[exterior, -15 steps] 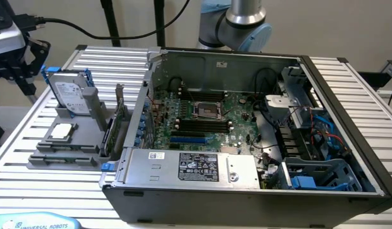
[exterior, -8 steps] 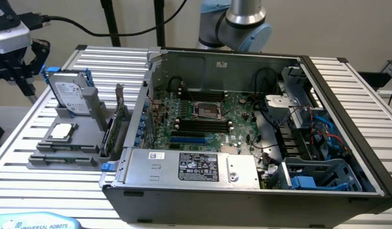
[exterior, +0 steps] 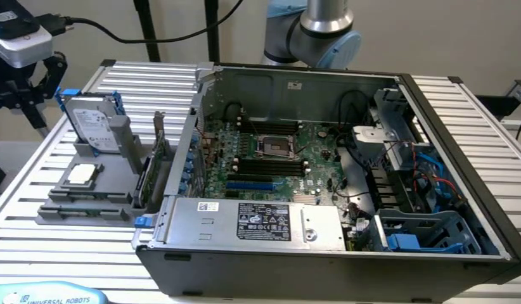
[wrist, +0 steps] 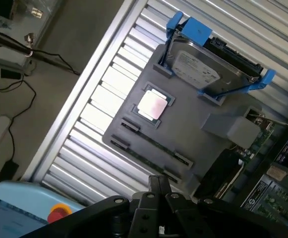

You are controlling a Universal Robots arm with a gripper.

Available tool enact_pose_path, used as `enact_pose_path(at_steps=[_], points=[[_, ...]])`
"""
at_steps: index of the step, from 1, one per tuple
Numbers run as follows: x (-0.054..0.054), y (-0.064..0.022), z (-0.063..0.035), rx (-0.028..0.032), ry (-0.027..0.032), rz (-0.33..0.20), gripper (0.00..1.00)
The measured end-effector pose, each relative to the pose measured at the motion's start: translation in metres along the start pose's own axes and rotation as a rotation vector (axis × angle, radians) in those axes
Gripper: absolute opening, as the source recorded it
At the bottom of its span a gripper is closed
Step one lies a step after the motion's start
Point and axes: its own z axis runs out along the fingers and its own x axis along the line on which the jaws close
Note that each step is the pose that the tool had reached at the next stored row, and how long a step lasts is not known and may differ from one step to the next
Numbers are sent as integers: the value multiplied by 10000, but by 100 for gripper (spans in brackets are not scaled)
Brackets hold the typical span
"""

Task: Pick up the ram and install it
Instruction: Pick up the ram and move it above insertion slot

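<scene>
- Hand: fingers together, clamped on nothing.
- It hangs over the grey parts tray, clear of it and touching none of the parts.
- Ram: standing on its long edge in its slot at the tray edge nearest the hand, just ahead of the fingertips and below them. Not picked up.
- Processor: flat in its pocket, one step further out from the hand than the ram.
- Hard drive in a blue bracket: propped up at the tray end farthest from the hand.
- Expansion card: on edge along the side of the tray next to the open computer case.
- Case sits well off to the side of the hand on the same slatted surface, with the motherboard and its black memory slots exposed.
- Blue control tablet with a red button lies near the hand, off the tray.
</scene>
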Motion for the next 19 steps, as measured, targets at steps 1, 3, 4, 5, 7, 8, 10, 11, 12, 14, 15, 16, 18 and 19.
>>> enact_pose_path(at_steps=[1, 3, 4, 5, 7, 8, 10, 11, 12, 14, 15, 16, 18, 19], points=[[0, 0, 1, 4, 4, -180, 11], [0, 0, 4, 13, 11, -540, 11], [0, 0, 5, 18, 15, -731, 11], [0, 0, 6, 22, 19, -909, 11], [0, 0, 8, 30, 26, -1270, 11], [0, 0, 9, 35, 30, -1450, 11], [0, 0, 12, 43, 38, -1815, 11], [-1, 0, 13, 47, 42, -1996, 11], [0, 0, 13, 52, 46, -2173, 11], [-1, 0, 16, 61, 52, -2534, 11], [-1, 0, 17, 65, 56, -2714, 11], [-1, 0, 18, 70, 59, -2895, 11], [-1, 0, 20, 79, 65, -3264, 11], [-1, 0, 21, 84, 68, -3443, 11]])
